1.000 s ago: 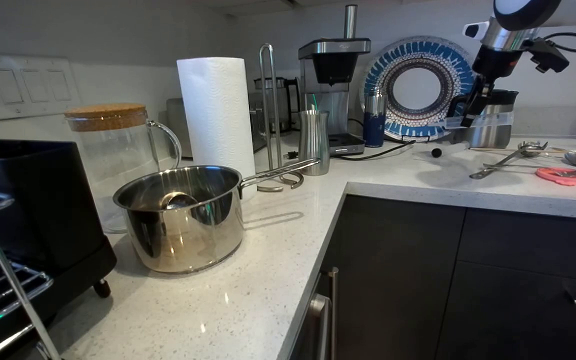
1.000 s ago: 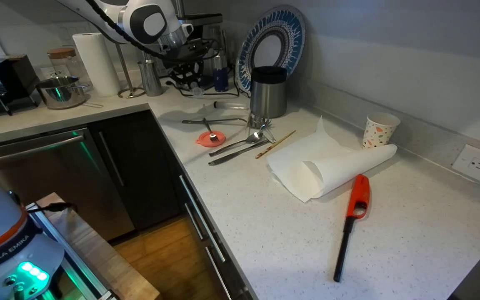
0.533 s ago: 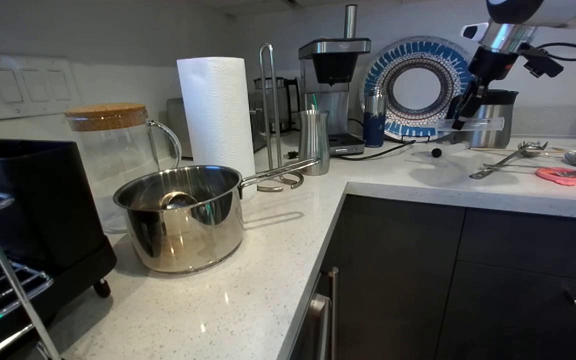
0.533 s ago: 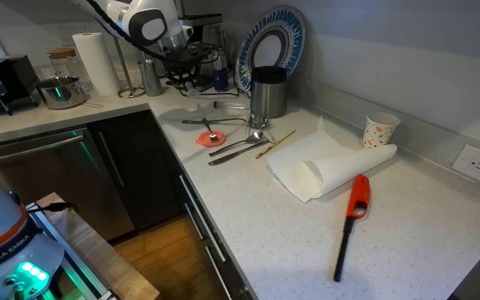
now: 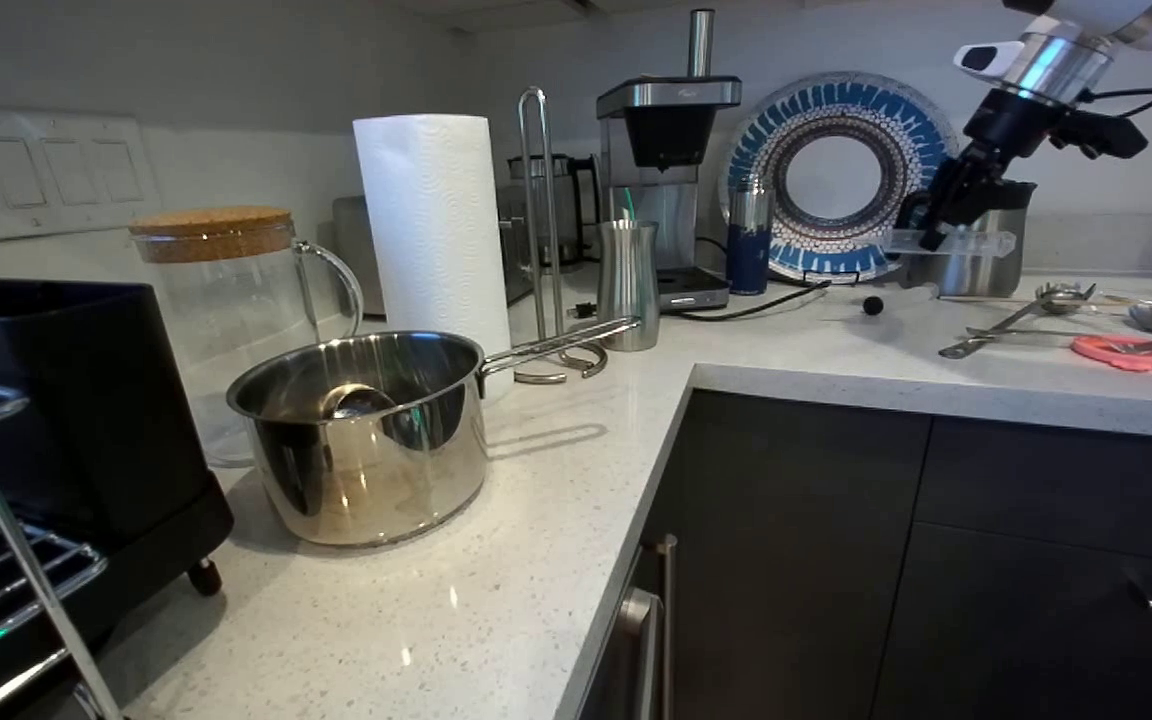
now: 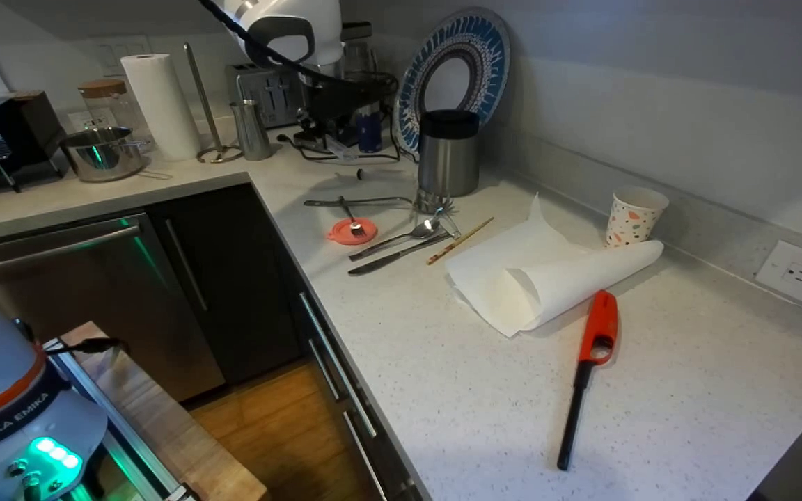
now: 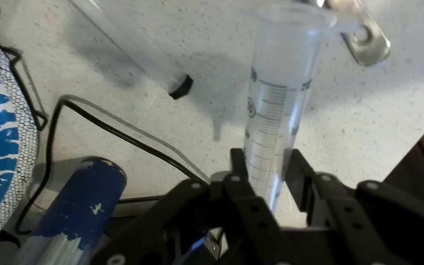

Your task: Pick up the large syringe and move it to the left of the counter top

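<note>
2 jaws hold the graduated syringe (image 7: pixel 272 114) above the counter top (image 5: pixel 786 350).

Kitchen, speckled counter top (image 5: pixel 536 560), saucepan (image 5: pixel 366 480), coffee maker (image 5: pixel 672 130)

The pale base (image 6: pixel 8 372) carries an orange ring (image 6: pixel 11 394), a dark band (image 6: pixel 4 426) lettered FRANKA EMIKA, and a green-lit panel (image 6: pixel 53 463) with white indicators (image 6: pixel 58 453) and round fittings (image 6: pixel 18 467). The rounded white arm (image 6: pixel 324 14) has a dark grey cap surround (image 6: pixel 281 26), a bright metal collar (image 5: pixel 1054 62), a white-and-black side module (image 5: pixel 991 58) and an external black cable (image 6: pixel 258 47). The gripper (image 7: pixel 265 158) is black, with jointed fingers (image 7: pixel 238 162) and round grey screw heads (image 7: pixel 196 186); the wrist housing (image 5: pixel 1016 122) also appears black, though its detail is unclear.
</note>
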